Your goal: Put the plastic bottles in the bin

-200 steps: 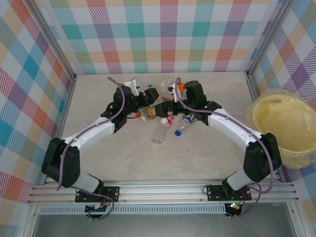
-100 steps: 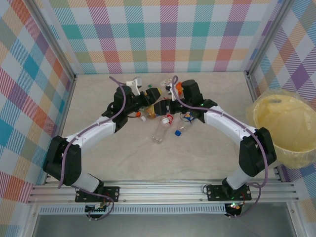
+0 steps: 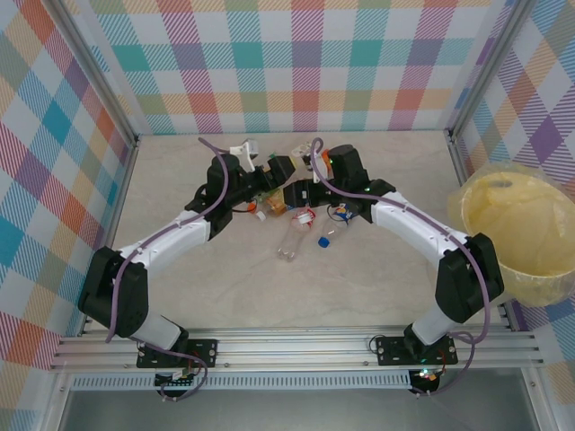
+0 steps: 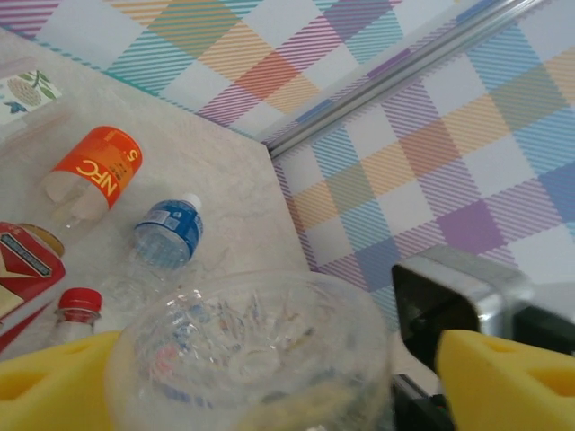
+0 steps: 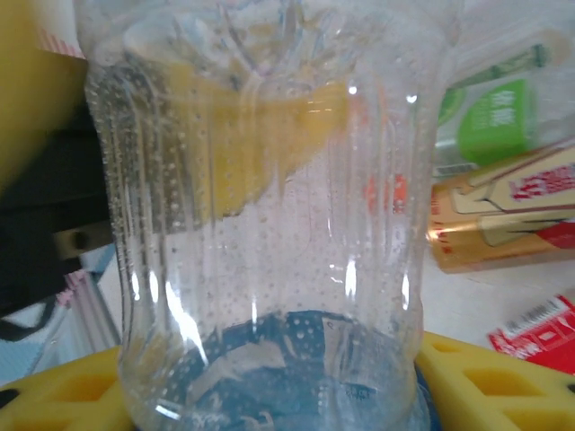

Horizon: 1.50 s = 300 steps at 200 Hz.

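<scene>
The plastic bottles (image 3: pixel 289 242) lie bunched together on the table (image 3: pixel 269 296), toward its far middle. The bin (image 3: pixel 539 285) stands at the right edge, well apart from them.

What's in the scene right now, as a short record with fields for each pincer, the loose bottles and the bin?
left pincer: a clear bottle, base toward the camera, sits between its yellow pads; grip unclear
right pincer: shut on a ribbed clear bottle
loose bottles: orange-label NFC bottle and white-capped blue-label bottle, both lying on the table
bin: at the table's right edge, far from both pincers
</scene>
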Each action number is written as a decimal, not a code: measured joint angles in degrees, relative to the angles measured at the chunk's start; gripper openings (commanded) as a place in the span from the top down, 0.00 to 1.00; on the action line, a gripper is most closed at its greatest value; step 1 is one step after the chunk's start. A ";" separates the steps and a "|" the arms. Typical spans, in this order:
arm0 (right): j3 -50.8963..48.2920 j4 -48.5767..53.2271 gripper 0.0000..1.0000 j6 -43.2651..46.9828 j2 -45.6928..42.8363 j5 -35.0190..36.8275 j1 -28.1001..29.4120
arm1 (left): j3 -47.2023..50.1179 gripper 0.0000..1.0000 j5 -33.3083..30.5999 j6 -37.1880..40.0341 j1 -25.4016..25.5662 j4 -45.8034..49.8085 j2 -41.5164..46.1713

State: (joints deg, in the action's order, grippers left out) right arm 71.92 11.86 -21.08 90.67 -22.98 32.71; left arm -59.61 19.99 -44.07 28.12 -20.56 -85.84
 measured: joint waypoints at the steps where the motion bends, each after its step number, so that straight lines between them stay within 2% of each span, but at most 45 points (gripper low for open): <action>1: 0.00 0.22 0.43 0.04 -0.04 0.22 0.00 | -0.04 0.00 0.00 0.04 -0.02 0.04 0.02; 44: 0.00 5.27 0.45 1.51 -3.06 7.30 -2.40 | -0.44 0.00 -2.86 -0.02 -0.61 2.67 4.02; 90: 0.85 11.45 0.46 5.57 -12.96 15.45 -8.28 | 0.33 0.00 -16.11 -0.02 -0.85 9.51 11.96; 128: 4.33 15.67 0.46 9.07 -20.85 22.62 -13.35 | 1.01 0.00 -22.56 -0.02 -1.29 14.56 11.45; 163: 7.37 20.92 0.47 10.51 -25.73 29.31 -19.10 | 0.87 0.00 -24.85 -0.04 -1.38 18.23 9.31; 214: 9.64 27.96 0.48 11.06 -30.42 35.01 -32.65 | 0.85 0.00 -26.77 -1.57 -1.75 21.07 7.80; 249: 12.79 31.85 0.48 11.52 -31.04 39.17 -37.83 | 0.83 0.00 -27.45 -2.80 -2.32 22.45 7.45; 300: 14.16 37.99 0.49 13.00 -32.76 48.89 -44.04 | -0.70 0.00 -27.43 -3.28 -2.93 25.00 5.79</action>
State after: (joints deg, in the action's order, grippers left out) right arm 86.08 49.84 -8.08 57.91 25.91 -11.33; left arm -60.31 -7.44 -47.35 25.19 4.45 -80.05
